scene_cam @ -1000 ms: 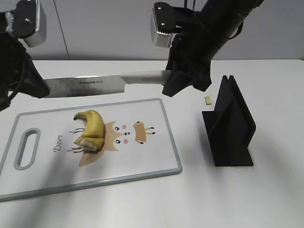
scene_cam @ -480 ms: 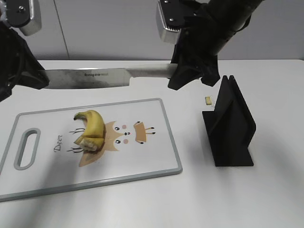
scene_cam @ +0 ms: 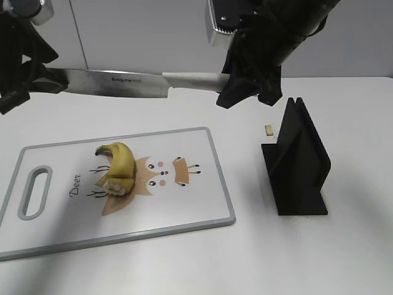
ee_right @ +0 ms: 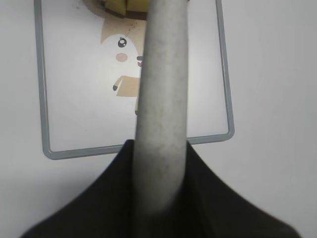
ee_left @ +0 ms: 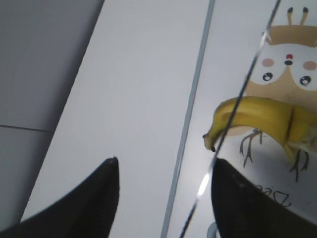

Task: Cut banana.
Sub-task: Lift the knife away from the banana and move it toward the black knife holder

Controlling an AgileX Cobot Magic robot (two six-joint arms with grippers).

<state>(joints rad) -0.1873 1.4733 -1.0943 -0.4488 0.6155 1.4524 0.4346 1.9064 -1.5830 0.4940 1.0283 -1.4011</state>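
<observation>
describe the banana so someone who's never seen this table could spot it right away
Find the white cutting board with the cartoon deer print lying on the table's left half. The banana lies on that print: a short curved yellow stub, the only fruit there, dark stem tip at one end.

A white desk [scene_cam: 344, 258] fills the lower part of the exterior view, matte and evenly lit, with only soft, diffuse shadows on it. Behind the desk's far edge stands a pale grey wall [scene_cam: 135, 37] built of flat panels; a thin dark vertical seam [scene_cam: 78, 34] runs down it, left of the wall's middle. In the left wrist view the same grey wall [ee_left: 34, 74] meets the desk along a slanting line, and a faint horizontal seam crosses the panel. The light is cool and uniform, without visible glare on the desk.
</observation>
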